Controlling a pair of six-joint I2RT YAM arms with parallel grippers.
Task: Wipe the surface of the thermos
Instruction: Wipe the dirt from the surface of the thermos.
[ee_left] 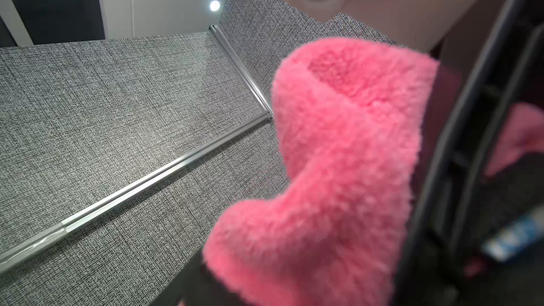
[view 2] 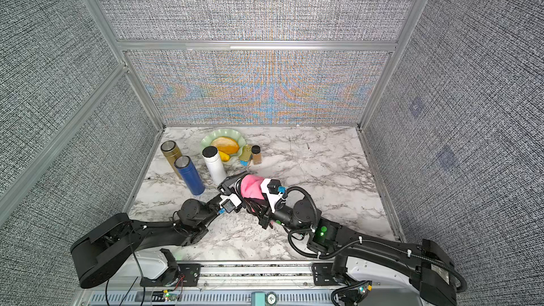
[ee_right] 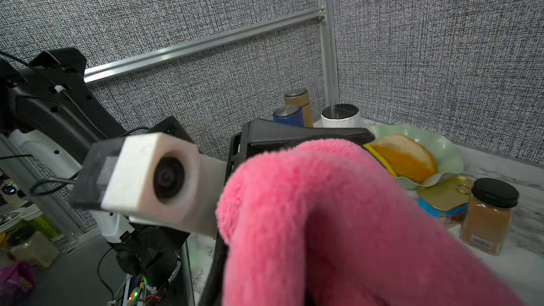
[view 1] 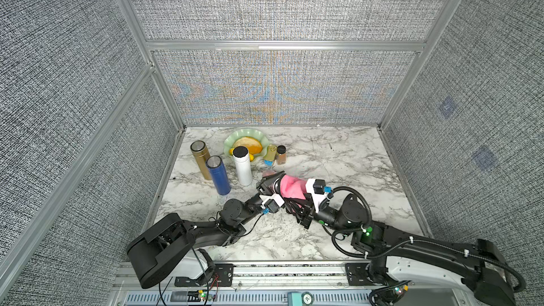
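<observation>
Both arms meet at mid-table. My left gripper (view 1: pixel 265 185) is shut on a thermos lying on its side. Only the thermos's pinkish end (view 1: pixel 266 174) shows past the jaws. A fluffy pink cloth (view 1: pixel 290 186) (view 2: pixel 250 186) covers the rest of it. My right gripper (view 1: pixel 294 201) comes from the right and is shut on that cloth, with its fingertips buried in it. The cloth (ee_left: pixel 338 157) covers the middle of the left wrist view and hides those jaws. In the right wrist view the cloth (ee_right: pixel 338 216) lies right against the left gripper's black body (ee_right: pixel 294 136).
A gold thermos (view 1: pixel 200 158), a blue thermos (view 1: pixel 218 176) and a white thermos (view 1: pixel 243 166) stand upright at the back left. Behind them are a green dish (view 1: pixel 259 133) with orange slices, a tin (view 1: pixel 270 157) and a spice jar (view 1: pixel 281 154). Grey walls enclose the marble table (view 1: pixel 338 157).
</observation>
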